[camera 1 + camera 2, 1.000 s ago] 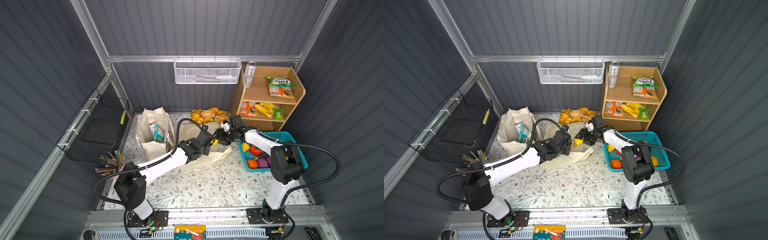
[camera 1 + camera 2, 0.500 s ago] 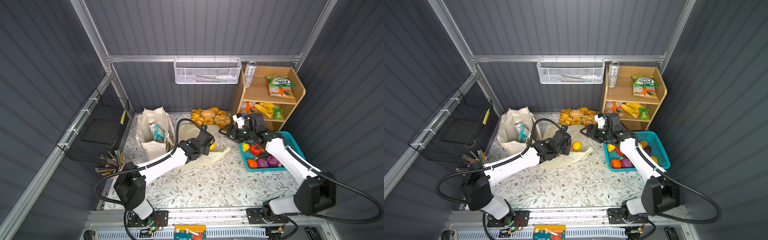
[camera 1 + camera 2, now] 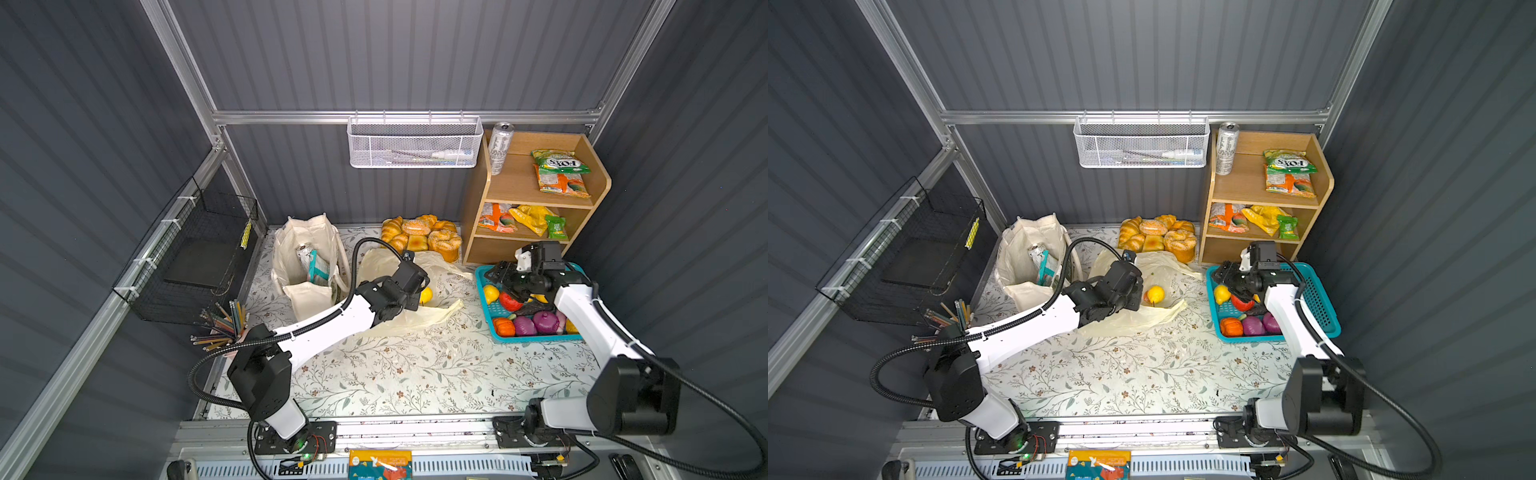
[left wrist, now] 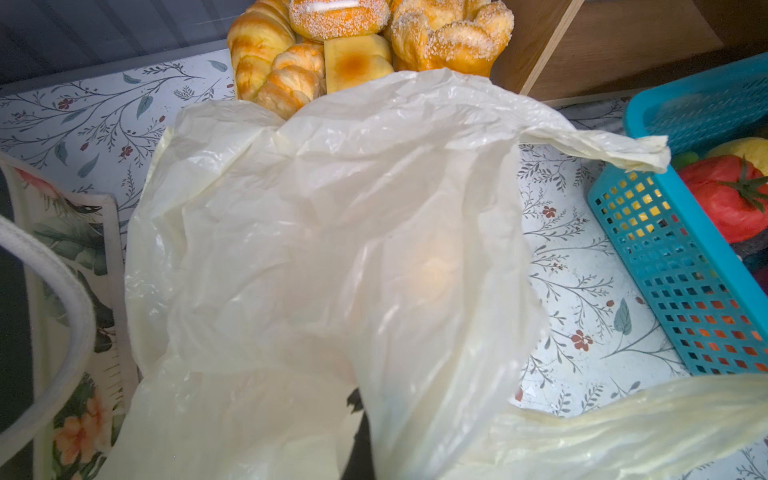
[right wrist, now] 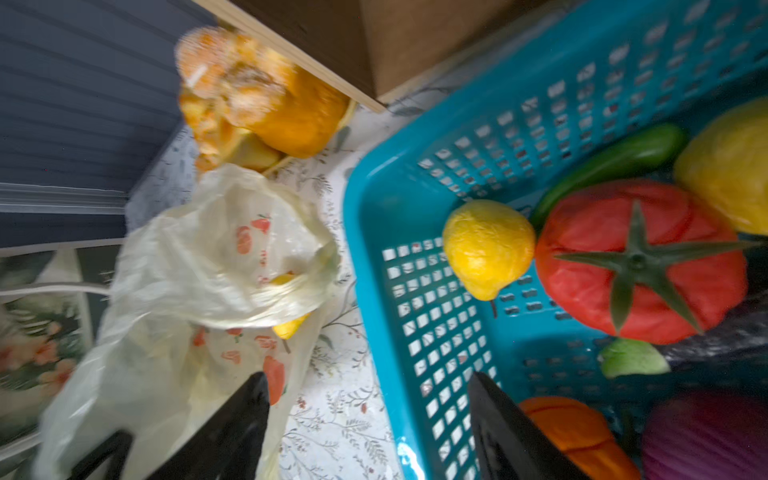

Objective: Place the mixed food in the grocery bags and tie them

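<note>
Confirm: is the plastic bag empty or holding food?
Not empty: a lemon lies inside the plastic bag, visible through its open mouth in both top views.

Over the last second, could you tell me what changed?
The right pincer left a lemon in the plastic bag and swung back over the blue basket, open. The left pincer stayed shut on the bag's edge; the tote did not move.

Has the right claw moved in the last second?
Yes. The right claw went rightward: from over the plastic bag, left of the wooden shelf, to over the teal basket corner in front of that shelf.
</note>
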{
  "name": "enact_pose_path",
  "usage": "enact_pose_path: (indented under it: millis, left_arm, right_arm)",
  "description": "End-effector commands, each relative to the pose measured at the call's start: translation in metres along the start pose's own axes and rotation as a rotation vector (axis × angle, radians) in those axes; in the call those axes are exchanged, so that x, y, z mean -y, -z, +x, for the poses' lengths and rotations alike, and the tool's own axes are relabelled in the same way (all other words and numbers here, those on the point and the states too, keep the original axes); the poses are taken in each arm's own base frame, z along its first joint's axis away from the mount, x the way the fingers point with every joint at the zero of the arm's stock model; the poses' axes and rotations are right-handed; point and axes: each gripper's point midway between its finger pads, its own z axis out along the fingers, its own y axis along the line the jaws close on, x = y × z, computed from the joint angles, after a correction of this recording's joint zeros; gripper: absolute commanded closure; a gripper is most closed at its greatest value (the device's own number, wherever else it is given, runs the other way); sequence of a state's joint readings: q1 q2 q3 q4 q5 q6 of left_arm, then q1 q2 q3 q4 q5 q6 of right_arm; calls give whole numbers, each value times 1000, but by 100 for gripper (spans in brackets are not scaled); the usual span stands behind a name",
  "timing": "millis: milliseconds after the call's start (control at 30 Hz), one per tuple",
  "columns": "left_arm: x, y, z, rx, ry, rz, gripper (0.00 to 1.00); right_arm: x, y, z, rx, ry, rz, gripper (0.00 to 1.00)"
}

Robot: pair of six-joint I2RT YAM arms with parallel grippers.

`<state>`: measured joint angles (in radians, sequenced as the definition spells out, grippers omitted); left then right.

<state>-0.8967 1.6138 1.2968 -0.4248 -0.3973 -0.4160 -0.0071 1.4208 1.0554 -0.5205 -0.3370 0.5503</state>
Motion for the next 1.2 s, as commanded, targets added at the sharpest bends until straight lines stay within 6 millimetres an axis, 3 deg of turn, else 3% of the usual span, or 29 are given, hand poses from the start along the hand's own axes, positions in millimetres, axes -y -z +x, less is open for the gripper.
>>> enact_pose_path:
  millis: [0, 267, 733, 833, 967, 1167]
  left_arm:
    - [3, 16, -17, 45, 35, 34, 100]
    - [1, 17, -15, 48, 37, 33, 100]
    - [1, 15, -12, 45, 37, 32, 100]
    - [1, 16, -14, 47, 37, 32, 100]
    - [2, 15, -13, 44, 36, 32, 100]
    - [1, 13, -11, 35, 31, 25, 100]
  right_arm:
    - [31, -24, 8, -36, -27, 115, 26]
    - [59, -54, -2, 0, -154, 211, 29]
    - [49, -86, -9, -43, -223, 145, 29]
    - [49, -85, -8, -41, -217, 136, 35]
    - [44, -80, -6, -35, -201, 114, 50]
    - [32, -55, -10, 20, -183, 69, 56]
